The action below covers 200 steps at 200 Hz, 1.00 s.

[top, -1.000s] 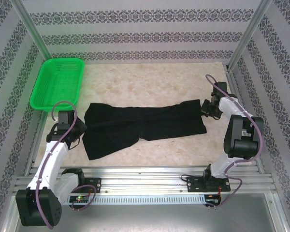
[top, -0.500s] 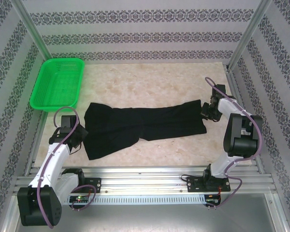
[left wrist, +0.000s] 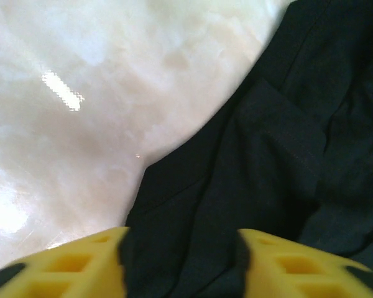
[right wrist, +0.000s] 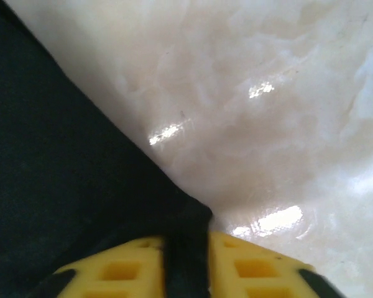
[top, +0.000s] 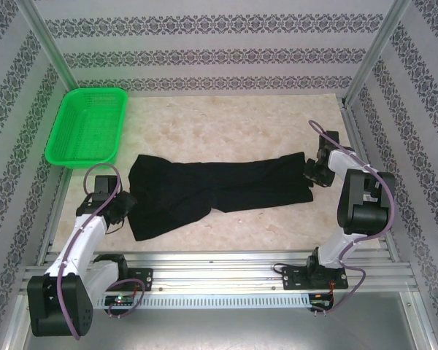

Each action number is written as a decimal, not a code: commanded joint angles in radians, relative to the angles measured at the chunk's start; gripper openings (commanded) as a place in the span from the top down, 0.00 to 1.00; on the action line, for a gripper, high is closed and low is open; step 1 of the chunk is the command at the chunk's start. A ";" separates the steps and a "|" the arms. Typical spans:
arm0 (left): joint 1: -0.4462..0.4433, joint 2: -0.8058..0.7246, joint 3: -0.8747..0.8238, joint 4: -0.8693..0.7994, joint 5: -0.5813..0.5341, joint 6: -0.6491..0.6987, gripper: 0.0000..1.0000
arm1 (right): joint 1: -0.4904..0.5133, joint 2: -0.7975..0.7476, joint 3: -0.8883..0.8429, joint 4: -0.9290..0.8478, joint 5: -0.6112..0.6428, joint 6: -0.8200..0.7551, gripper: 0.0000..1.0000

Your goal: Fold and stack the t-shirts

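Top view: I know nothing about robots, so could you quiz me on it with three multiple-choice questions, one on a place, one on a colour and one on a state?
1. Where is the basket?
A. At the far left of the table
B. At the near right
C. In the centre

2. What colour is the cloth?
A. White
B. Black
C. Red

3. How is the cloth lying?
A. Lifted in the air
B. Rolled into a ball
C. Spread out on the table

Answers:
1 A: the basket sits by the far left corner.
2 B: the cloth is black all over.
3 C: the cloth lies stretched out across the tabletop.
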 commanded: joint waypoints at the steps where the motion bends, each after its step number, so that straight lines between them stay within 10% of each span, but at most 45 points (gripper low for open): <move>1: 0.013 -0.039 0.074 -0.044 -0.036 -0.004 0.39 | -0.010 -0.023 0.000 -0.020 0.026 0.006 0.56; 52: 0.005 0.157 0.298 -0.058 -0.040 0.099 0.31 | -0.010 -0.094 0.065 -0.060 -0.004 -0.001 0.30; 200: -0.015 0.912 0.751 0.222 0.119 0.181 0.17 | -0.011 0.286 0.464 -0.094 -0.129 0.000 0.32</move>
